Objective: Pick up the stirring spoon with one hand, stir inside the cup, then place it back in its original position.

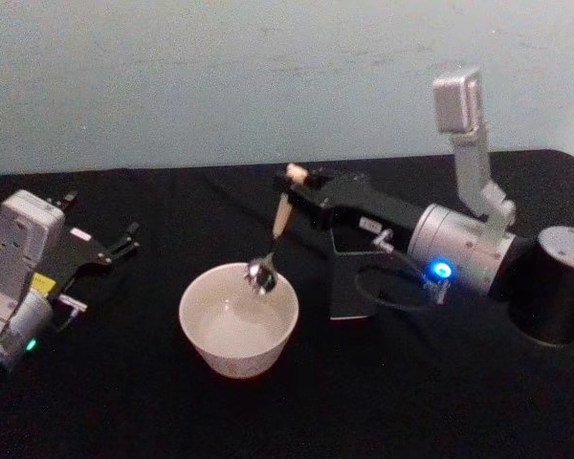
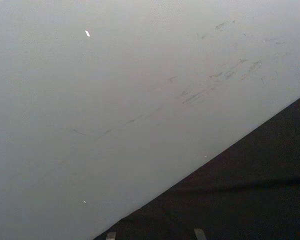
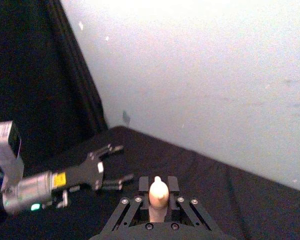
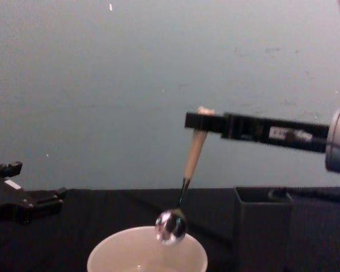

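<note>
Plainly, found the right gripper (image 1: 295, 182) pinched on the stirring spoon (image 1: 277, 229), jaws drawn in to the width of the beige handle, just under the small bear head. Confirmed it in the right wrist view: right gripper (image 3: 158, 189) closed from both sides on the stirring spoon (image 3: 159, 198), bear head poking up between the pads. Saw the spoon hanging tilted from that grip in the chest view, right gripper (image 4: 199, 120) level and high, stirring spoon (image 4: 192, 153) slanting down through its thin dark neck to the shiny bowl.

Placed the bowl over the mouth of the cup (image 1: 199, 330), toward the far side, at about rim height against the cup (image 4: 105, 255). Could not settle contact between bowl and rim, nor any dip below the rim. Found the cup's lower part cut off at the chest view's bottom edge.

Noted the dark square holder (image 1: 349, 292) just beside the cup on the robot's right, standing on the black table (image 1: 411, 411), its top crossed and partly hidden by the right arm. Caught the top rim and left side of the holder (image 4: 260, 226) from the chest, dark but clearly outlined.

Left the left gripper (image 1: 131, 239) resting low on the table, well apart from the cup, fingers spread with nothing between them. Spotted that left gripper (image 3: 121, 162) again from the right wrist, likewise spread.
</note>
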Available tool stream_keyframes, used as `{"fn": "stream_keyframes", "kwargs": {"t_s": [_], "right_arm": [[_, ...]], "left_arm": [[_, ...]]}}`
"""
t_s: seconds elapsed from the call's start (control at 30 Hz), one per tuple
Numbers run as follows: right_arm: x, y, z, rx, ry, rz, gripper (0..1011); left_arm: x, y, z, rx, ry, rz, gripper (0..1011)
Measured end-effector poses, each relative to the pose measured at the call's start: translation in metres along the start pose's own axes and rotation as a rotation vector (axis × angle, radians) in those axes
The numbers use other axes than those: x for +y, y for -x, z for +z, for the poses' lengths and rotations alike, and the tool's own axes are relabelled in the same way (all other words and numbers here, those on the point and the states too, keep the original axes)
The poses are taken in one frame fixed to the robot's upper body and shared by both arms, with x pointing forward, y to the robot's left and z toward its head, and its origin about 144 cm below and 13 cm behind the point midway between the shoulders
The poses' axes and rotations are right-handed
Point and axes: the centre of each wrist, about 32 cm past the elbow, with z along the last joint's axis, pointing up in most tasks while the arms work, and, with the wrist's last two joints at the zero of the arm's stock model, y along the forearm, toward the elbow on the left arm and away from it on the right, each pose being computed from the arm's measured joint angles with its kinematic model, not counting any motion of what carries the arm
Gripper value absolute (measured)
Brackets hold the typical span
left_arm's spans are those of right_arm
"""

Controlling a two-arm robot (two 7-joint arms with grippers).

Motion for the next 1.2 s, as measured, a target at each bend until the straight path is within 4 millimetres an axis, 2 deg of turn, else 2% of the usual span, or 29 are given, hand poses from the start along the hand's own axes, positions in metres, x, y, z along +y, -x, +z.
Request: {"fn": "stream_keyframes", "kwargs": {"t_s": [0.53,0.9,1.2], "right_arm": [[-0.027,-0.011,0.036,0.068,-0.129,-0.077,214],[-0.058,-0.027,0.043,0.051,-0.166,-0.137,214],[-0.074,-0.038,0.037,0.029,-0.142,-0.18,214]], "left_arm": [[0.0,0.0,0.0,0.0,0.0,0.0,1002],[0.0,0.0,0.0,0.0,0.0,0.0,1001],[0.0,0.0,0.0,0.0,0.0,0.0,1001]]}}
